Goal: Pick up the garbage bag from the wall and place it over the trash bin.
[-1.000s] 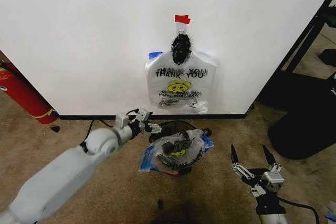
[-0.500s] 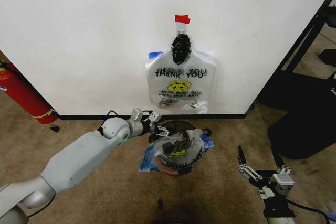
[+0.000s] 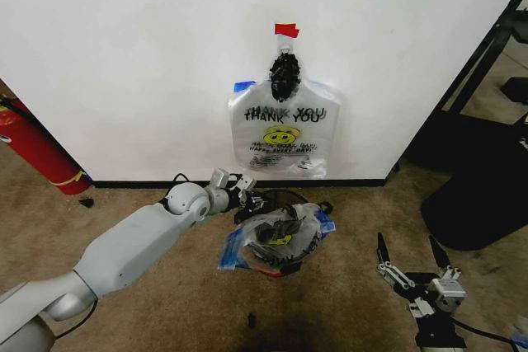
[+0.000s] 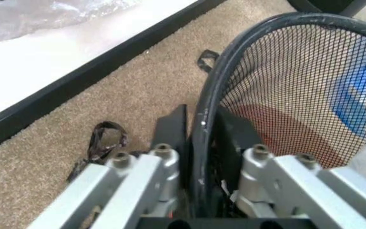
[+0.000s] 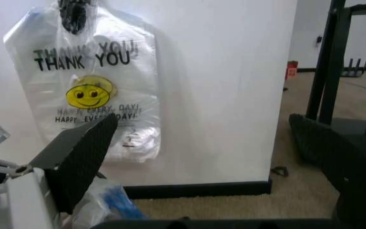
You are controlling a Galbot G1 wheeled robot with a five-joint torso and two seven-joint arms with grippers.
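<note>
A see-through garbage bag (image 3: 285, 133) with black "THANK YOU" lettering and a yellow smiley hangs flat on the white wall, also seen as the garbage bag (image 5: 91, 90) from the right wrist. Below it on the carpet stands the black mesh trash bin (image 3: 280, 241), with another crumpled see-through bag draped over its top. My left gripper (image 3: 247, 201) is at the bin's wall-side edge. Its fingers (image 4: 173, 129) are shut on the black rim (image 4: 202, 119), one inside the mesh and one outside. My right gripper (image 3: 410, 255) hangs open, low to the right of the bin.
A red fire extinguisher (image 3: 33, 150) leans at the far left. A black round base (image 3: 478, 195) and dark frame (image 3: 491, 39) stand at the right. A cable (image 4: 100, 143) loops from my left arm by the baseboard. A small dark scrap (image 3: 250, 317) lies before the bin.
My left gripper has moved right, from beside the bin onto its rim. My right gripper has drawn back toward the lower right, still open. Both bags are unmoved.
</note>
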